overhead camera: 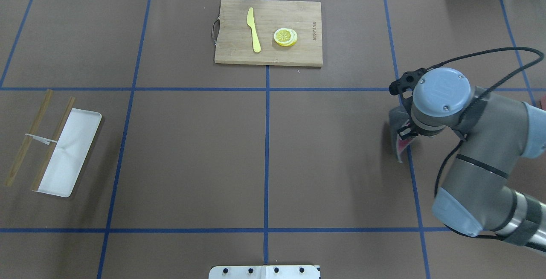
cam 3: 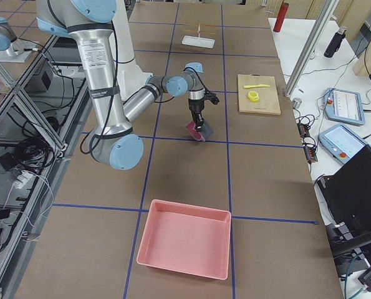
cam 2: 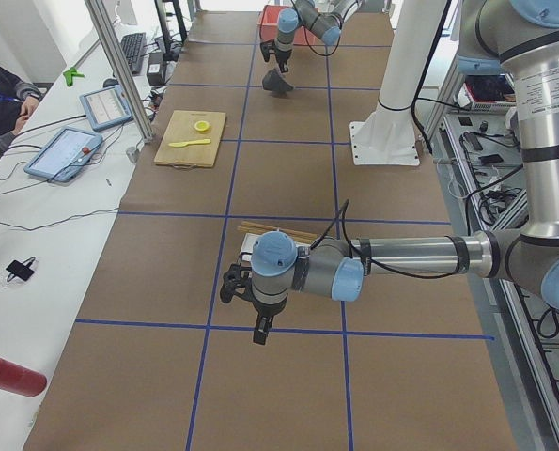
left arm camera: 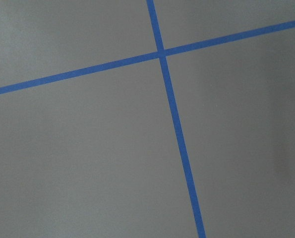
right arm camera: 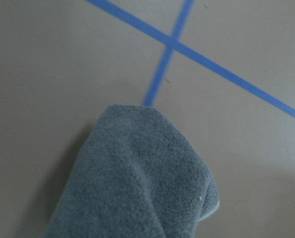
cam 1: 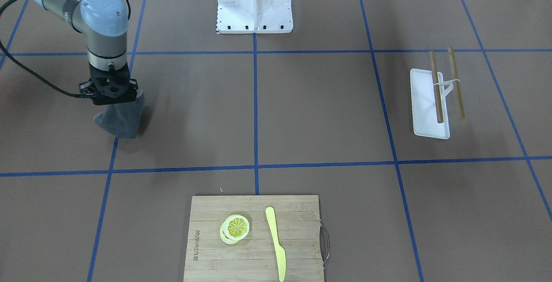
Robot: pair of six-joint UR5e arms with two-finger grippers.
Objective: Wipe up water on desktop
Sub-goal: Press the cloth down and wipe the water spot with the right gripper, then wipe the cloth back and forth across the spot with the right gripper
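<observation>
The desktop (cam 1: 323,114) is brown with blue tape lines; I see no water on it. My right gripper (cam 1: 113,100) is shut on a grey cloth (cam 1: 121,120) that hangs below it over a blue tape line. The cloth's lower end is at or just above the desktop. The cloth also shows in the overhead view (overhead camera: 399,127) with a pink underside, and it fills the lower middle of the right wrist view (right arm camera: 137,183). My left gripper (cam 2: 260,327) shows only in the exterior left view, well above the desktop (cam 2: 288,376), so I cannot tell whether it is open or shut.
A bamboo cutting board (cam 1: 215,230) with lemon slices (cam 1: 235,228) and a yellow knife (cam 1: 276,243) lies at the far-centre edge. A white tray (cam 1: 429,122) with two wooden sticks (cam 1: 435,86) lies on my left. A pink bin (cam 3: 185,246) sits beyond my right arm.
</observation>
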